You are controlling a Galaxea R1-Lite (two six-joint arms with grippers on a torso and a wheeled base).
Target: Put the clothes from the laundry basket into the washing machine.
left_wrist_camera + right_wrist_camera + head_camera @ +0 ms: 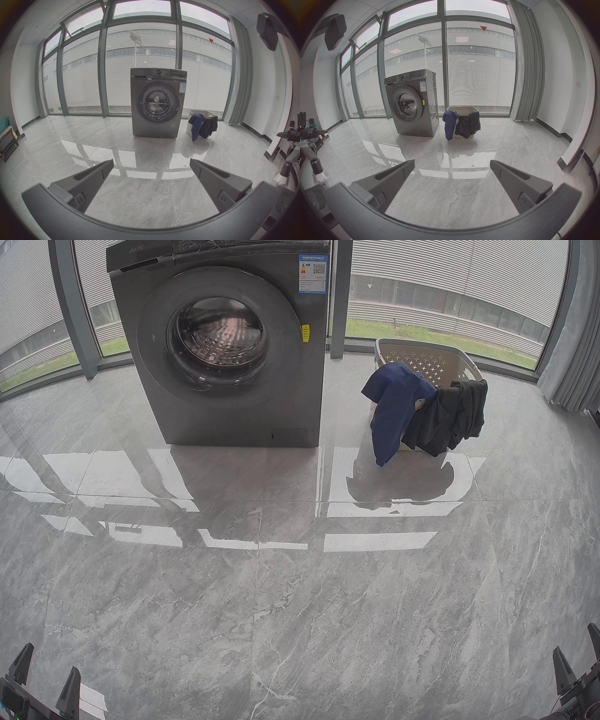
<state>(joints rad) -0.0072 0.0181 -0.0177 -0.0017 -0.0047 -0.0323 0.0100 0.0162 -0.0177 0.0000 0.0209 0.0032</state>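
Observation:
A dark grey washing machine (225, 346) stands by the windows, its round drum opening facing me. To its right sits a white laundry basket (431, 360) with a blue garment (392, 407) and a black garment (451, 415) draped over its front rim. The same machine (157, 101) and basket (201, 125) appear far off in the left wrist view, and likewise the machine (412, 104) and basket (462, 120) in the right wrist view. My left gripper (150, 167) and right gripper (451, 168) are both open, held low and far from everything, with nothing between their fingers.
Glossy grey tiled floor (300, 590) stretches between me and the machine. Tall windows line the back wall, with a grey curtain (575, 334) at the right. My other arm shows at the side of each wrist view.

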